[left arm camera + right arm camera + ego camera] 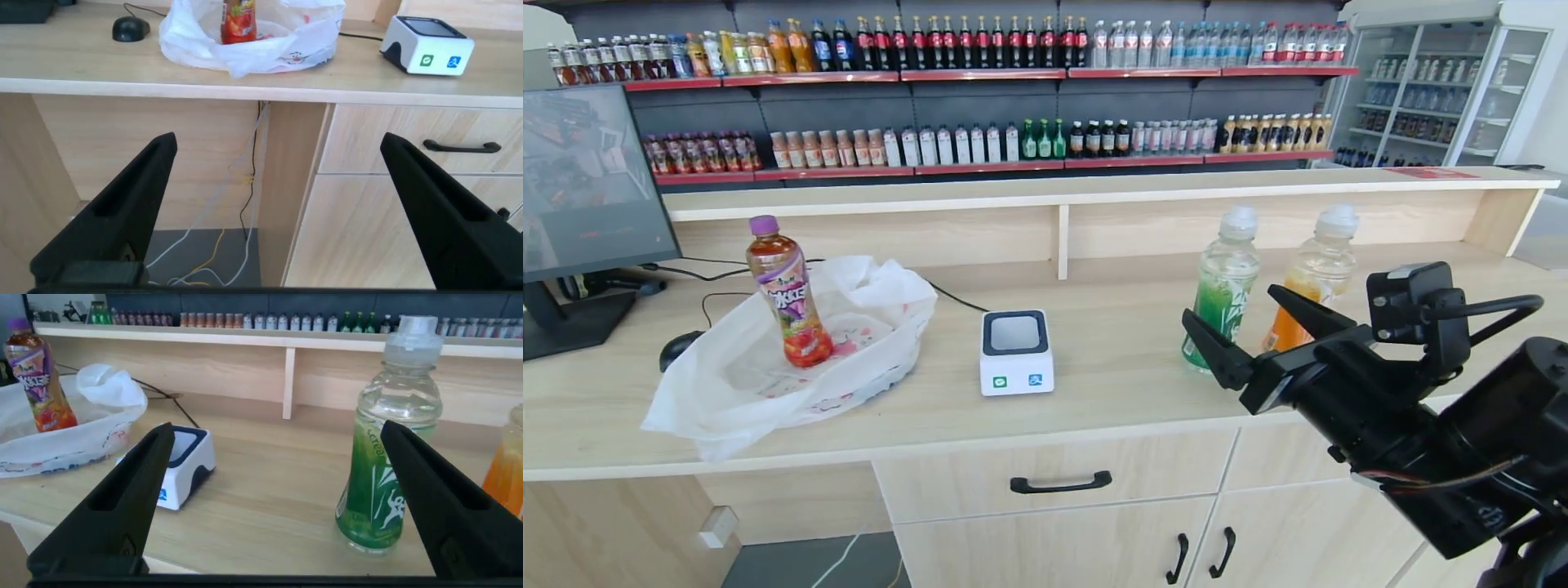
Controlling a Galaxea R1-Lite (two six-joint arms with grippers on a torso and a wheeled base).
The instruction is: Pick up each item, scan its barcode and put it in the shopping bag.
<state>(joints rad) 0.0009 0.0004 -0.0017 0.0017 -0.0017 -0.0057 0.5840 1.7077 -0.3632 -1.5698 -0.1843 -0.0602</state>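
Note:
A white shopping bag lies open at the counter's left, and a purple-capped red drink bottle stands upright inside it. The white barcode scanner sits mid-counter. At the right stand a green bottle and an orange bottle. My right gripper is open just in front of the green bottle, with nothing between its fingers. My left gripper is open and empty, low in front of the cabinet, below the bag and scanner.
A monitor and a black mouse occupy the far left of the counter, with cables running behind the bag. A raised wooden ledge borders the back. Drawers with black handles sit below the counter edge.

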